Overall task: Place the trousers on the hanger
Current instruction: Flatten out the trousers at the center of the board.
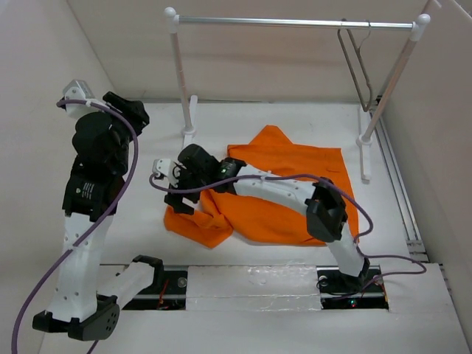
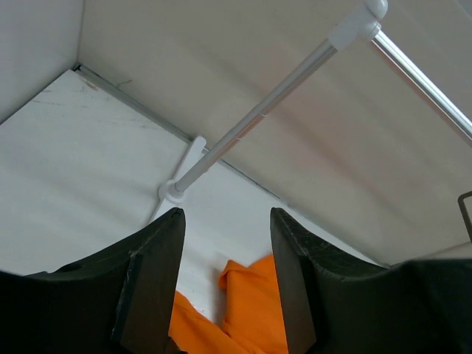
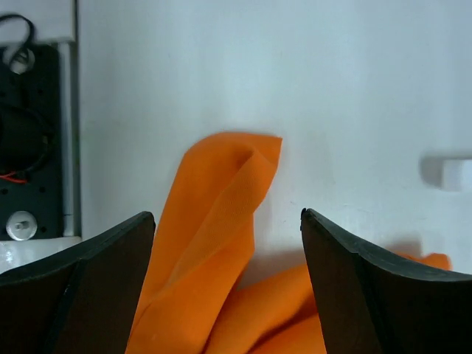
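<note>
right claw (image 3: 228,221) hovering wide open, gripping nothing, trousers (image 3: 214,243) lying bunched right under it, left claw (image 2: 227,221) hanging partly open and empty, hanger (image 1: 351,65) dangling off the rail (image 1: 295,22) well beyond both

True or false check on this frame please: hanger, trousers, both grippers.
1. The hanger hangs on the rail. True.
2. The trousers are draped over the hanger. False: they lie crumpled on the table.
3. The right gripper is over the trousers with its jaws open. True.
4. The left gripper is clamped on the trousers. False: its jaws stand apart with nothing between them, up off the cloth.
5. The hanger sits at the rail's left end. False: in the top view it is near the right post.
</note>
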### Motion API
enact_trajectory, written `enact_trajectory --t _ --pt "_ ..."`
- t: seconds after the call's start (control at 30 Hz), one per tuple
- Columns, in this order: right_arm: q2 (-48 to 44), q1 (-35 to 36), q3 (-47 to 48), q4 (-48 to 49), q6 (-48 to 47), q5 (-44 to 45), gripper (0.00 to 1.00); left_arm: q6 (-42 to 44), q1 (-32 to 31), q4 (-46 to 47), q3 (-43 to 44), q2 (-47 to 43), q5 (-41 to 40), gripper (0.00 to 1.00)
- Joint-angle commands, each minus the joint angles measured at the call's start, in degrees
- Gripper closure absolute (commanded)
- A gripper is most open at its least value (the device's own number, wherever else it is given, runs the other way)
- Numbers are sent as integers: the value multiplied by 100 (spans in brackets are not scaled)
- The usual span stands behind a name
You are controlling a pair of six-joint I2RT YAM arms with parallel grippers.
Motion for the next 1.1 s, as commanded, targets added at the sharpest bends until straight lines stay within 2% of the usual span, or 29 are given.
enact_trajectory --t 0.0,0.17,0.2,0.23,0.27,0.3,0.33,0.53,0.6,0.7,0.8,0.9,1.0,1.07 --pt "468 87 290 -408 29 80 15 94 34 -425 74 -4 5 54" --pt "706 87 123 -73 522 645 17 111 34 -416 -49 -153 243 54" --pt "828 87 210 -91 539 619 23 111 34 -355 -136 -180 313 54" --pt "968 35 516 -143 522 236 77 103 34 -320 -215 -215 357 54" --pt "970 34 519 -143 522 232 78 103 34 -320 -216 -215 357 54" --pt "961 34 649 -230 479 284 96 111 34 -311 -207 -198 366 54" --pt "909 34 773 -336 426 346 100 146 34 -302 -198 -189 366 54" --pt "-1075 -483 589 287 425 1049 100 366 34 -425 205 188 270 52" --pt "-1672 -816 659 261 399 954 100 462 34 -460 363 277 95 51" --pt "-1982 -968 712 112 294 559 100 603 34 -469 828 435 -169 50" --pt "-1905 -872 485 6 75 294 100 674 34 -522 979 558 -380 50" --pt "-1405 -512 133 76 -14 40 100 674 34 -522 753 550 -643 50" --pt "-553 -29 106 138 -93 65 100 604 34 -443 323 427 -890 50" --pt "209 252 507 7 -102 30 100 568 34 -390 154 357 -969 50"
